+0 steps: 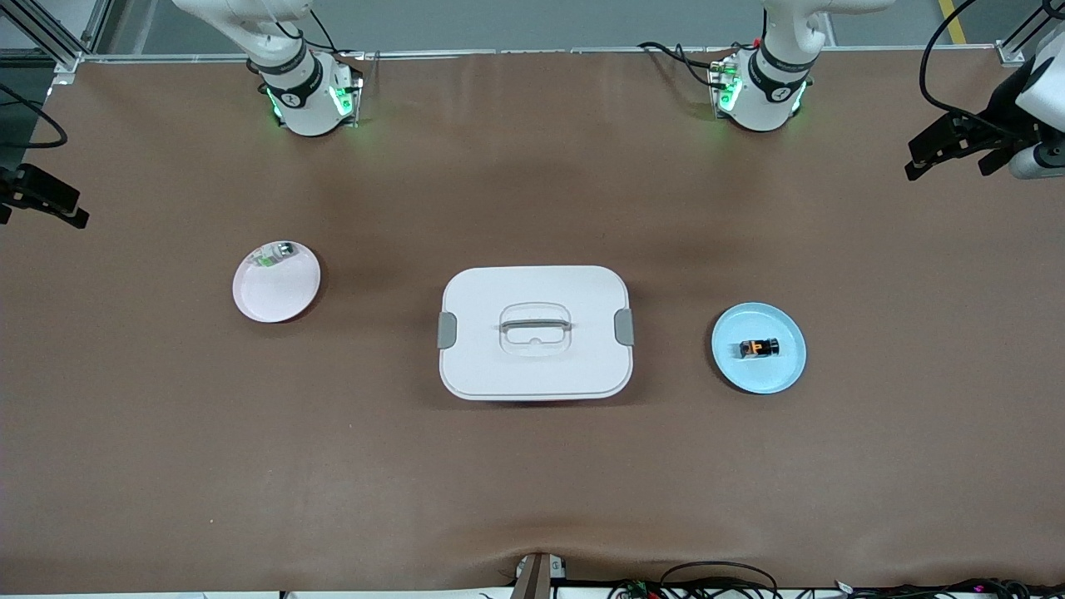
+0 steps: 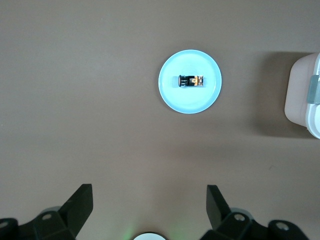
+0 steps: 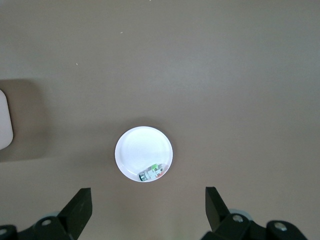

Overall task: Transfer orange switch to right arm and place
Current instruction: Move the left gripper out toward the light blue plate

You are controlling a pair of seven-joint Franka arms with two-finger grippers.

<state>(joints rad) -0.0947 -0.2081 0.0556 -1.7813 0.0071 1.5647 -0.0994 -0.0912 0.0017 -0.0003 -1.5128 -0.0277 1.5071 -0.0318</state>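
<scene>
The orange switch (image 1: 759, 348), a tiny black block with orange markings, lies on its side in a light blue plate (image 1: 778, 378) toward the left arm's end of the table. The left wrist view shows the orange switch (image 2: 191, 80) on that plate (image 2: 175, 102) from high up. My left gripper (image 2: 149, 192) hangs open and empty over bare table short of the plate. High over the right arm's end, my right gripper (image 3: 148, 192) is also open and empty. Both grippers show in the front view, as do the arms' bases.
A white lidded box (image 1: 535, 333) with a handle and grey clips sits mid-table between the plates. A white plate (image 1: 274, 299) toward the right arm's end holds a small white-grey piece with a green mark (image 1: 274, 252). My black grippers hang over both table ends.
</scene>
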